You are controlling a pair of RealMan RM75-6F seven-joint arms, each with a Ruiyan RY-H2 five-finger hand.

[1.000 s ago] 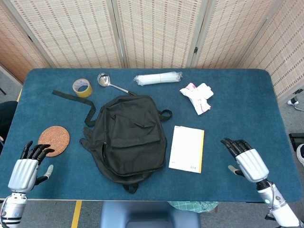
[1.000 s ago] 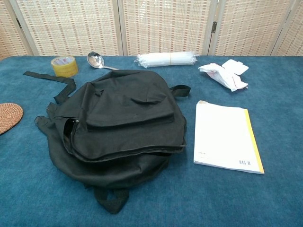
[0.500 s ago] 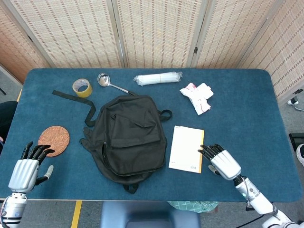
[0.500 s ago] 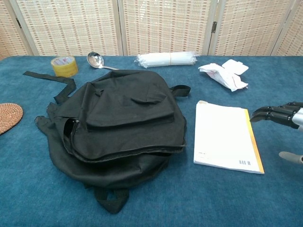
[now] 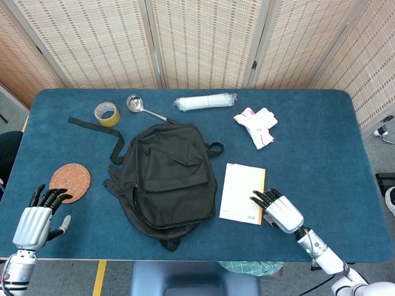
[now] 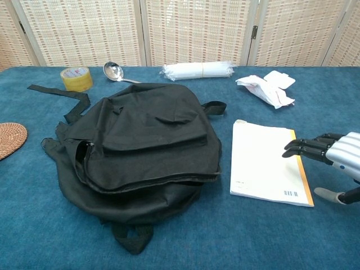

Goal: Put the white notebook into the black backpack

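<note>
1. The white notebook (image 6: 268,162) is a thin, flat rectangle with a plain white cover, a yellow strip along its right edge and a small barcode near its front right corner. It lies closed on the worktop (image 5: 308,154), just to the right of the black backpack (image 6: 140,152) and apart from it.
2. The black backpack is soft, matte fabric, slumped flat into a rounded shape with creases across its front pocket. A zip runs down its left side, a small loop sticks out at the top right, and a long flat strap (image 5: 92,126) trails off to the upper left.
3. The right hand (image 5: 276,208) has a silvery metal back and dark fingers. Its fingers are spread and extended, holding nothing, with the fingertips (image 6: 292,148) over the notebook's yellow edge; whether they touch the cover cannot be told.
4. The left hand (image 5: 38,216) sits at the near left edge of the worktop, fingers apart and empty, just below a round woven coaster (image 5: 70,182) of reddish-brown fibre.
5. The worktop is covered in a deep blue, felt-like cloth.
6. Along the far side lie a roll of yellow tape (image 5: 107,113), a shiny metal ladle (image 5: 141,106), a clear plastic-wrapped bundle (image 5: 205,101) and a crumpled white packet with red print (image 5: 255,125).
</note>
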